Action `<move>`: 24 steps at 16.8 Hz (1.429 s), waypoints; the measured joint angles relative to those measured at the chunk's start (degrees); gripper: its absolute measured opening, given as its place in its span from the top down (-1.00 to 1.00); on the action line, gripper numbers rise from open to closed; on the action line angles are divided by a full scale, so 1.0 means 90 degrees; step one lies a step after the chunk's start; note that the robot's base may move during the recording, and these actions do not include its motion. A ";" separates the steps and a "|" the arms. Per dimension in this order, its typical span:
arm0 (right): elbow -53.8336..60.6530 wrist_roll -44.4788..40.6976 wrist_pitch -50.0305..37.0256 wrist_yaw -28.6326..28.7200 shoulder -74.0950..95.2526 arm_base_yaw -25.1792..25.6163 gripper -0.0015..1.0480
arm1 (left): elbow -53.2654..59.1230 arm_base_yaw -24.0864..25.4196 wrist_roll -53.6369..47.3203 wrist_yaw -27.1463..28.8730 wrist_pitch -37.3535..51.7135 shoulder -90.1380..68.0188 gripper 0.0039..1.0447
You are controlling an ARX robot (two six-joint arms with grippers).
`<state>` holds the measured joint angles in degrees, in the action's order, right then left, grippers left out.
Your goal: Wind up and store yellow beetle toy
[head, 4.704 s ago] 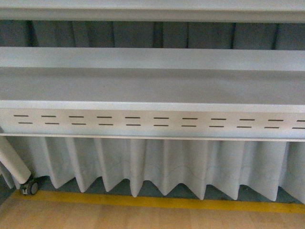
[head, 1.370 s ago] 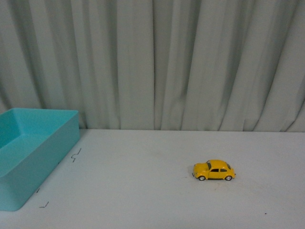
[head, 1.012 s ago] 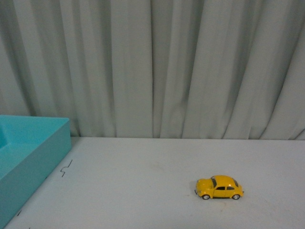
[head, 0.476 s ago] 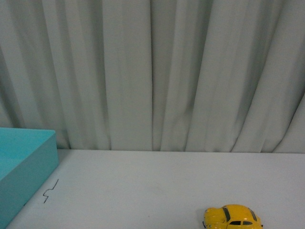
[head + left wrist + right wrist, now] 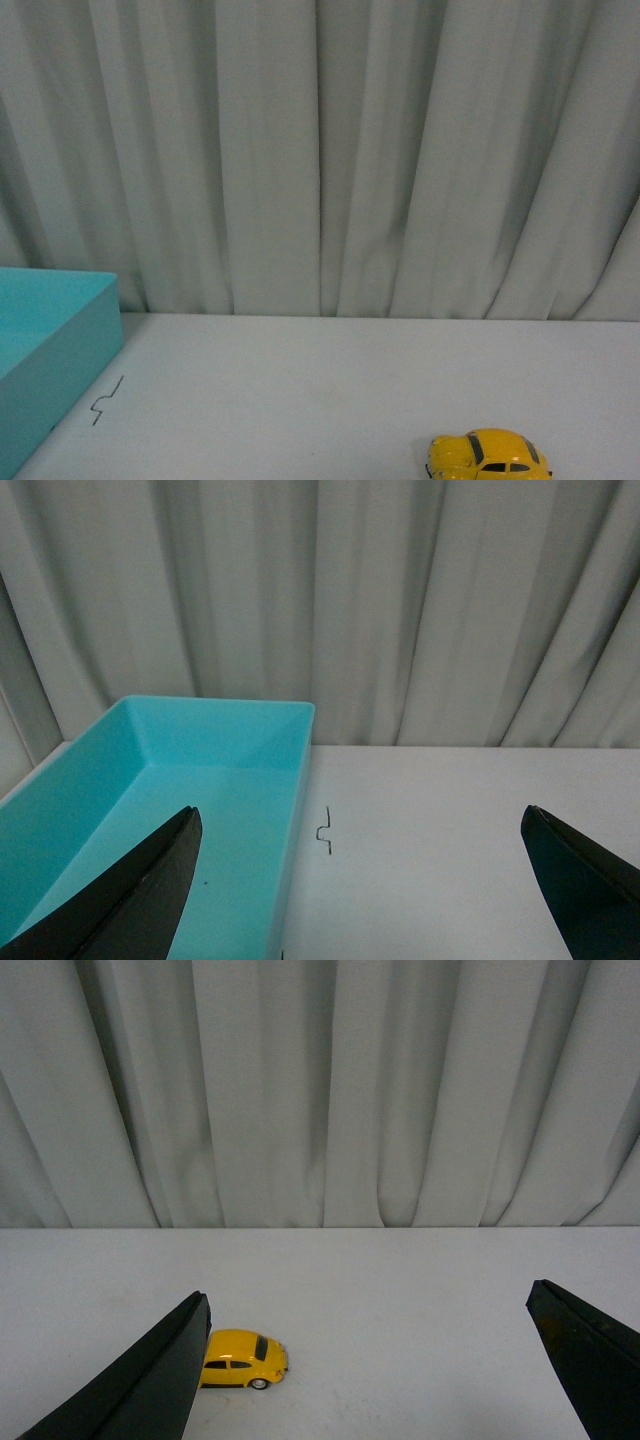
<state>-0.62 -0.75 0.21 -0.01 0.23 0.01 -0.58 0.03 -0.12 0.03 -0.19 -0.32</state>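
Observation:
The yellow beetle toy (image 5: 488,454) stands on its wheels on the white table, at the bottom right of the front view and partly cut off by the frame edge. In the right wrist view the beetle toy (image 5: 243,1357) sits just past one dark finger, partly hidden behind it. My right gripper (image 5: 365,1360) is open and holds nothing. My left gripper (image 5: 360,880) is open too, above the table beside the turquoise bin. Neither arm shows in the front view.
A turquoise open bin (image 5: 48,345) sits at the table's left edge; the same bin (image 5: 160,810) fills the left wrist view's lower left. A small black zigzag mark (image 5: 106,399) lies on the table (image 5: 300,400) near the bin. Grey pleated curtain (image 5: 320,150) hangs behind the table.
The front view rose from low shelving to the tabletop, then kept shifting until the toy slid toward the bottom edge. Nothing differs over the last half second.

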 joint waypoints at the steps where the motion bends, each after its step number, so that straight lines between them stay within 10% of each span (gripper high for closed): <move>1: 0.0000 0.0000 0.0000 0.0000 0.0000 0.0000 -0.87 | 0.0000 0.0000 0.0000 0.0000 0.0000 0.0000 -0.88; 5: -0.0692 0.0748 0.1627 -0.1132 0.1105 -0.0814 -0.87 | 0.0000 0.0000 0.0000 0.0002 -0.0002 0.0000 -0.88; 10: -0.1858 0.0221 -0.1712 0.1307 0.4745 0.2191 -0.87 | 0.0000 -0.0007 0.0000 0.0002 0.0005 0.0000 -0.88; 13: -0.2897 -0.0270 -0.3291 0.1982 0.7293 0.2914 -0.87 | 0.0000 -0.0005 0.0000 0.0005 0.0000 0.0000 -0.88; 18: -0.5501 -0.0991 -0.3237 0.3084 1.0656 0.1576 -0.87 | 0.0000 -0.0005 0.0000 0.0000 0.0000 0.0000 -0.88; 24: -0.7735 -0.3293 -0.0432 0.4964 1.2281 0.0444 -0.87 | 0.0000 -0.0005 0.0000 0.0000 0.0000 0.0000 -0.88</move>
<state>-70.24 -30.39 -3.68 44.66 110.76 4.01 -0.58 -0.01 -0.12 0.03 -0.19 -0.32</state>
